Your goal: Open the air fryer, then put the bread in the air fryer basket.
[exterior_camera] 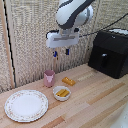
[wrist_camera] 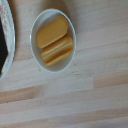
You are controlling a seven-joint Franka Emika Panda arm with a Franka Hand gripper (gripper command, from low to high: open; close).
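Reading labels: no brand, label or other writing can be made out on anything; both views are too coarse.
Small white bowl (exterior_camera: 62,93): sits on the wooden table (exterior_camera: 95,100) near the middle of the exterior view; it holds yellow pieces (wrist_camera: 53,38), two of them lying side by side in the wrist view, filling most of the bowl.
Pink cup (exterior_camera: 49,78): stands upright just beyond the bowl, toward the exterior view's left; its contents cannot be seen.
Patterned plate (exterior_camera: 26,105): lies flat at the exterior view's left front, near the bowl but not touching it; its surface shows only its rim pattern.
Bread (exterior_camera: 68,81): a single golden-orange oblong lying loose on the table, just beyond the bowl and beside the cup, toward the exterior view's right of the cup.
Air fryer (exterior_camera: 111,52): black box at the exterior view's right, resting on the table against the woven wall (exterior_camera: 25,45).
Air fryer basket (exterior_camera: 102,61): sits flush in the body, drawer shut.
Air fryer handle (exterior_camera: 103,61): dark vertical bar on the front face, untouched.
Arm pose: the white-and-grey arm (exterior_camera: 74,14) hangs from above, wrist pointing straight down.
Gripper (exterior_camera: 61,52): hovers high over the cup, bowl and bread, well apart from the air fryer.
Fingers (exterior_camera: 67,51): two short dark tips spread apart with nothing between them.
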